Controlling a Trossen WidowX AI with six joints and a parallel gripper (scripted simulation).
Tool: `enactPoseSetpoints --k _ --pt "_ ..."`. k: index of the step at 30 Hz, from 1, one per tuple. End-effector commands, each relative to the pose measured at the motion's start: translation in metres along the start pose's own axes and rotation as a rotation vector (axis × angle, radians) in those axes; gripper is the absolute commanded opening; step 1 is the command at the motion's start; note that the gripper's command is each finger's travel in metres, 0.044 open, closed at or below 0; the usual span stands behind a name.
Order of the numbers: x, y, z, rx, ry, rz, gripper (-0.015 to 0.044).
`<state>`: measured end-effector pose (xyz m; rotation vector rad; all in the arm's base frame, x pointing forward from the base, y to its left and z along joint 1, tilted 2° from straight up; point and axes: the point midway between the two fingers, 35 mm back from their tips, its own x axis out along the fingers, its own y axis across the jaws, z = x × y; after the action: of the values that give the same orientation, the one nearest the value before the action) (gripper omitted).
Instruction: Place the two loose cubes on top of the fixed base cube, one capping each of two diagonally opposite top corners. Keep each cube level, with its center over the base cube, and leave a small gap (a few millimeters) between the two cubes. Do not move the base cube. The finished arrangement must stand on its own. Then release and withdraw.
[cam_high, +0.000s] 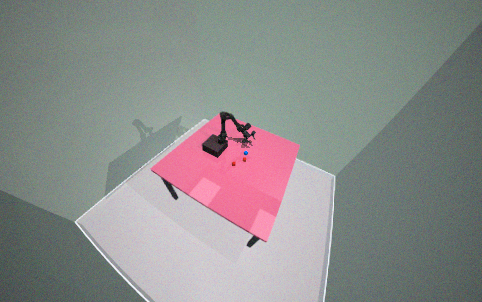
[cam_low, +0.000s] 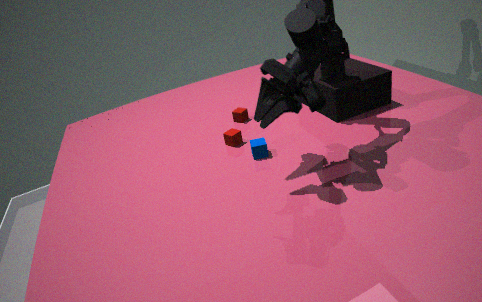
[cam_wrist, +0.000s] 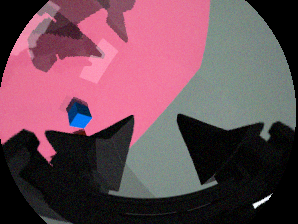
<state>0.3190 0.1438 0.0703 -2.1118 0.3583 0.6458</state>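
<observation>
Cubes, three in all, and every one sits low on the pink table (cam_high: 277, 165) (cam_low: 150, 225) (cam_wrist: 165, 65)!

"Give me the colours!"

"One blue, two red! The blue cube (cam_high: 246, 153) (cam_low: 259, 148) (cam_wrist: 80, 116) has the nearer red cube (cam_high: 244, 159) (cam_low: 233, 137) just beside it, a gap between them, and the farther red cube (cam_high: 233, 164) (cam_low: 240, 114) stands apart from both!"

"Anything stacked?"

"None, zero from three! Which is the fixed base, I cannot tell."

"And the pincer?"

"One gripper (cam_high: 250, 138) (cam_low: 260, 123) (cam_wrist: 156, 117), two fingers parted, nothing in their grasp! It hangs above the tabletop, tilted downward, on the one black arm (cam_high: 223, 127) (cam_low: 332, 65)!"

"What does the wrist view give us?"

"One blue cube off to the side of the fingers, and one sliver of red (cam_wrist: 81, 133) peeking out by the finger; whose, I cannot tell!"
</observation>
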Motion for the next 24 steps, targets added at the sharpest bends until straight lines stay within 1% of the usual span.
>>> enactPoseSetpoints --k 1,12,18,24 --pt "0.013 0.012 -0.025 0.095 0.014 0.093 0.0265" --pt "0.03 0.064 -0.096 0.399 0.066 0.365 0.0265" --pt "0.026 0.096 -0.131 0.593 0.099 0.506 0.0265" --pt "0.014 0.129 -0.162 0.804 0.136 0.639 0.0265"
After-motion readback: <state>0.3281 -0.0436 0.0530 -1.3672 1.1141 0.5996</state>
